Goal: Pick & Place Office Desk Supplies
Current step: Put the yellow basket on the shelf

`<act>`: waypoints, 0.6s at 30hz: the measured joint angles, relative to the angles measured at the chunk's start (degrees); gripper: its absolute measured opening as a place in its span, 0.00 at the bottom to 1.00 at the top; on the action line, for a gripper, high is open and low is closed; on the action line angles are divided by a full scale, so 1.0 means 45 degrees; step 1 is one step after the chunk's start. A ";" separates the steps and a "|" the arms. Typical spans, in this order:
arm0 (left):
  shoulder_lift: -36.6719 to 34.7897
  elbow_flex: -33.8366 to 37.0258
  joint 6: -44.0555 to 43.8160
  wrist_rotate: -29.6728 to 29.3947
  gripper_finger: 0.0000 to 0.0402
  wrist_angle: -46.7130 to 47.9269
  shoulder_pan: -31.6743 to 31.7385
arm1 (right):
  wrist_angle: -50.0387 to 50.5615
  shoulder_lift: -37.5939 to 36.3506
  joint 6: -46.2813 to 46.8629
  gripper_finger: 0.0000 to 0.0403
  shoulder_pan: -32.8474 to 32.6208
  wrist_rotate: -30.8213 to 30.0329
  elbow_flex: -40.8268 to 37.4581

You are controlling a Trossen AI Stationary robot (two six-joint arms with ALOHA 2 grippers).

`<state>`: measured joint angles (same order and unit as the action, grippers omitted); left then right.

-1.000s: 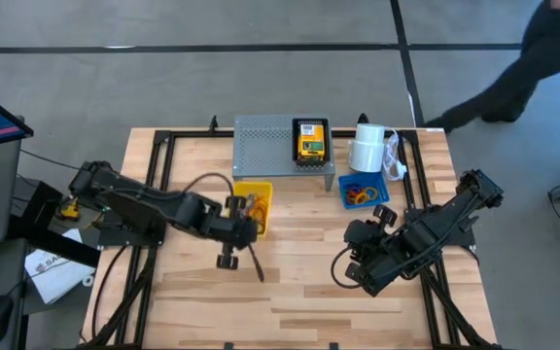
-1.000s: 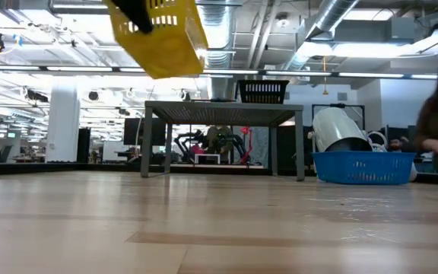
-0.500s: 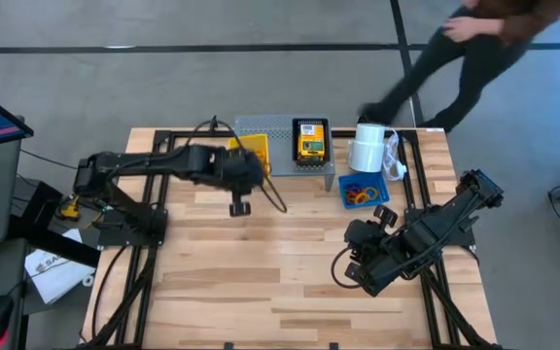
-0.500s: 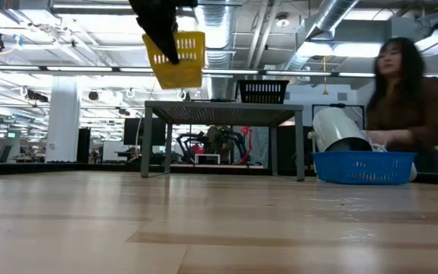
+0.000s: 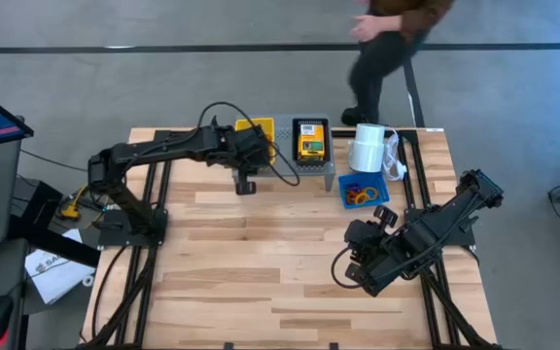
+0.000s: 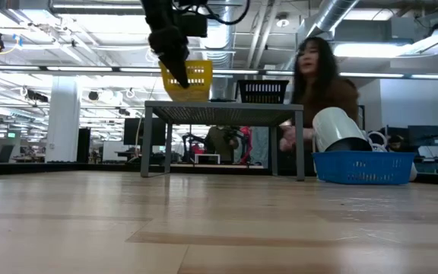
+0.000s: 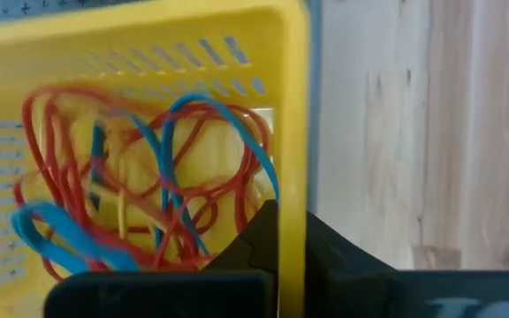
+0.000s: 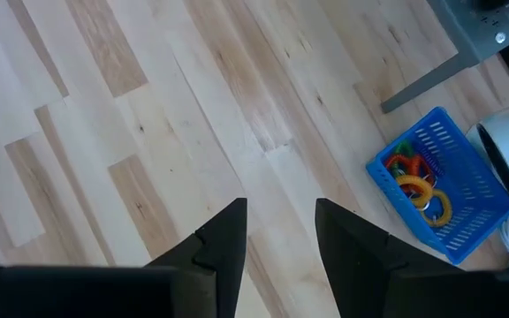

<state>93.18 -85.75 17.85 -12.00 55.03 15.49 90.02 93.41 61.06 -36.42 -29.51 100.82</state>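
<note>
**Now: yellow basket held over grey shelf**

Seen in left wrist view: small yellow basket [image 7: 148,79] of slotted plastic, filled with tangled thin loops [image 7: 140,190], red and blue, some yellowish. Clamped by left gripper [image 5: 248,160] on its wall, one dark finger [image 7: 259,234] inside, the other outside, pressed together on the yellow rim. From above, lies at about 12 o'clock from the left gripper, touching it, over the left part of the grey perforated shelf [image 5: 280,131]. In low view, hangs just above the shelf top, slightly tilted; contact with the shelf cannot be told.

At 3 o'clock of the yellow basket on the shelf: black basket [image 5: 310,142] with a yellow-green crayon box [image 5: 309,146] inside; label on it too small to read. At 4 o'clock of the shelf, on the wooden table [image 5: 261,282]: blue basket [image 5: 363,190] with coloured loops, just beside a hollow white cylinder.

Waits at 3 o'clock of the table: right gripper [image 5: 356,272], fingers apart, holding nothing.

Beyond the table at 12 o'clock: a person [image 5: 392,39].
</note>
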 joint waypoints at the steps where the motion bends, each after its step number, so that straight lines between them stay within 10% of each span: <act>1: 0.0139 -0.0139 0.0058 0.0011 0.00 0.0051 0.0050 | 0.0000 0.0000 0.0003 0.33 0.0002 0.0074 0.0000; 18: 0.1727 -0.1328 0.0363 0.0476 0.00 -0.0586 0.0233 | -0.0003 0.0000 0.0158 0.33 -0.0148 0.0590 0.0000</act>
<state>100.95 -91.72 19.49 -9.86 52.40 16.53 90.00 93.41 61.77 -37.09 -26.85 100.82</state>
